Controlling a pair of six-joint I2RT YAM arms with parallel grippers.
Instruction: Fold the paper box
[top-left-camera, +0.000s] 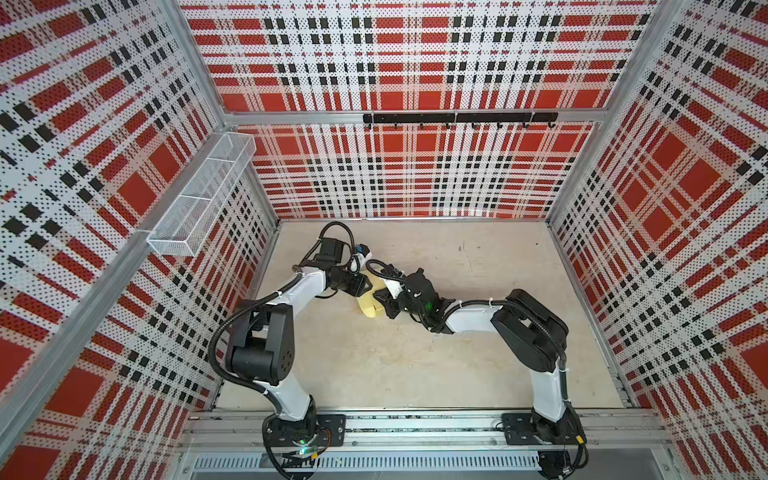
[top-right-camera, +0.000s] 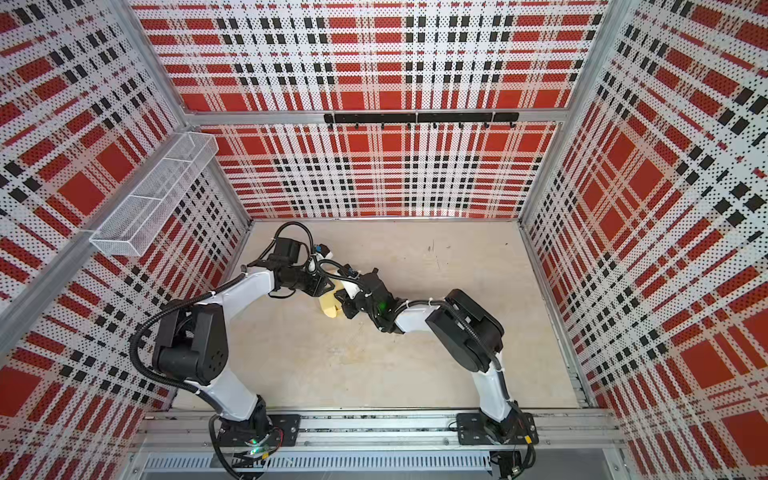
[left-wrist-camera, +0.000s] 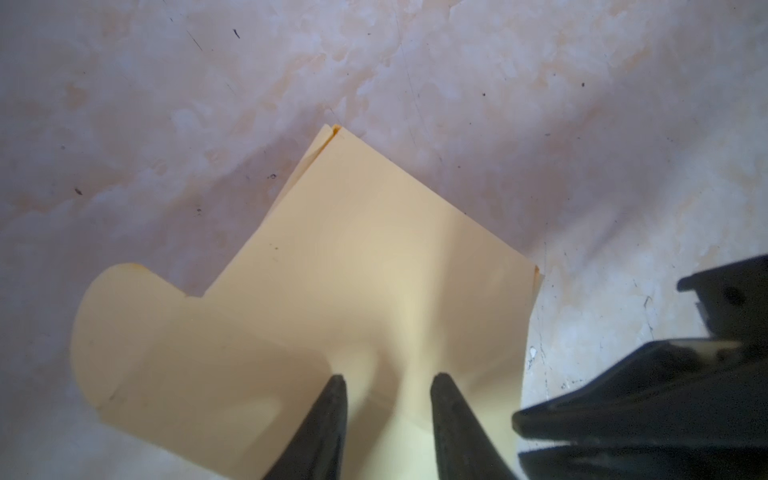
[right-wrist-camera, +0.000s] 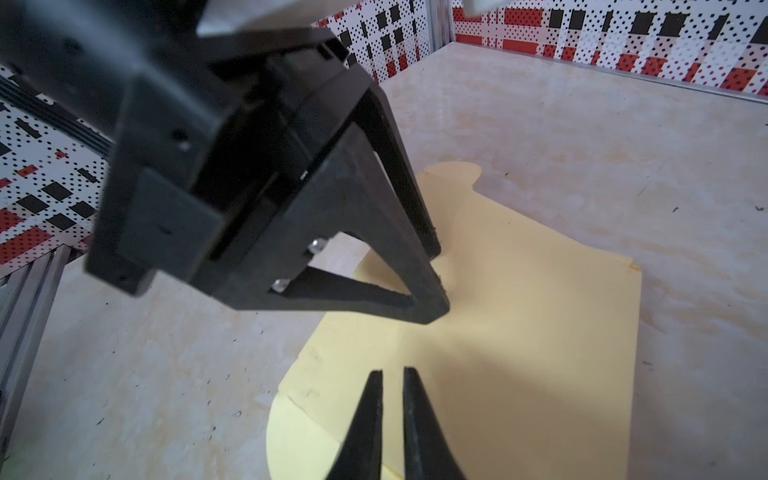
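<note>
Right pincer (right-wrist-camera: 392, 372) closed; left pincer (left-wrist-camera: 389, 377) parted, seemingly pressing paper box (left-wrist-camera: 353, 270).

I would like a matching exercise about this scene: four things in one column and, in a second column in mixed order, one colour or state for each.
Things:
1. paper box
2. wire basket
3. left gripper
4. right gripper

Colours or states:
A. jaws almost together
B. white metal mesh
C. jaws clearly apart
D. pale yellow, on the table

Pairs: 1-D, 2-B, 3-C, 4-A
</note>
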